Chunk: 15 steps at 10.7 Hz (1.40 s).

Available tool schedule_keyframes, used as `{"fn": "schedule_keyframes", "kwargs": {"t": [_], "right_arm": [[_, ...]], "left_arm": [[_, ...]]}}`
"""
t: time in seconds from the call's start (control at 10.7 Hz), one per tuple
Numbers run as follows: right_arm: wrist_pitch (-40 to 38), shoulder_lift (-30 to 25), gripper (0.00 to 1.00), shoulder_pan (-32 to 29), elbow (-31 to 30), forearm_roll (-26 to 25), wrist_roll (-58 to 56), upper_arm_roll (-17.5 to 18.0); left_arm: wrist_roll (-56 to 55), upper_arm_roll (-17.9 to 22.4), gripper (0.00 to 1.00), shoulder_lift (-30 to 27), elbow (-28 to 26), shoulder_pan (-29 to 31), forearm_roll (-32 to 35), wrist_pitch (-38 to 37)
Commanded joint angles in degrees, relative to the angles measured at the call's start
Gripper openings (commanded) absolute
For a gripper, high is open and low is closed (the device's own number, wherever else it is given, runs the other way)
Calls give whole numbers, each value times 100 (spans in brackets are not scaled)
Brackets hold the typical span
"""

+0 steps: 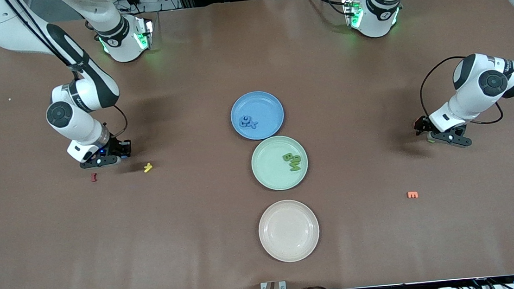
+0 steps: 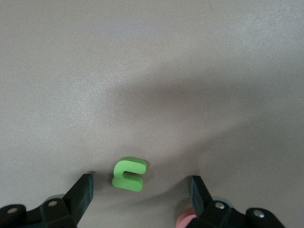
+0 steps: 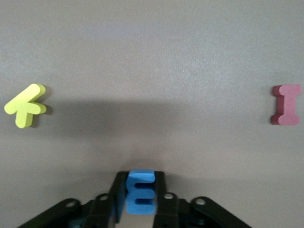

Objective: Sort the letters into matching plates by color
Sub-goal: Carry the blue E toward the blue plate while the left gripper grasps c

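Brown table (image 1: 199,224): right claw (image 3: 140,202) clamps blue E (image 3: 140,192); left claw (image 2: 142,192) gapes around green letter (image 2: 128,174).

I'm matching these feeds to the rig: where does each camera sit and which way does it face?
Front view: high across the brown table, facing both arms' bases; shows three round plates and both arms.
Left wrist view: on the left arm's wrist, looking down at a small green foam letter between the open left gripper.
Right wrist view: on the right arm's wrist, looking down; right gripper shut on a blue foam letter E.
Shared: yellow letter and red letter I.
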Motion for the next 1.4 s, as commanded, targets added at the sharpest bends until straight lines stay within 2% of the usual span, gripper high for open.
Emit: {"fn": "schedule_keyframes", "kwargs": {"t": [0.0, 0.28, 0.47, 0.65, 0.93, 1.31], "right_arm": [[50, 127, 20, -66, 80, -151, 73, 47], [-29, 75, 20, -5, 124, -142, 72, 38], [-204, -65, 18, 258, 176, -55, 151, -128], [-695, -145, 18, 574, 413, -54, 790, -147], [-750, -154, 18, 987, 537, -10, 1485, -129], [-802, -136, 18, 1856, 835, 551, 2137, -120]], "left_arm": [[90, 4, 91, 80, 64, 37, 164, 71], [90, 13, 91, 89, 64, 37, 164, 71], [90, 13, 91, 80, 64, 37, 164, 62], [98, 13, 90, 80, 64, 37, 164, 62], [107, 13, 90, 88, 117, 46, 164, 62], [134, 74, 85, 89, 117, 37, 164, 62]]}}
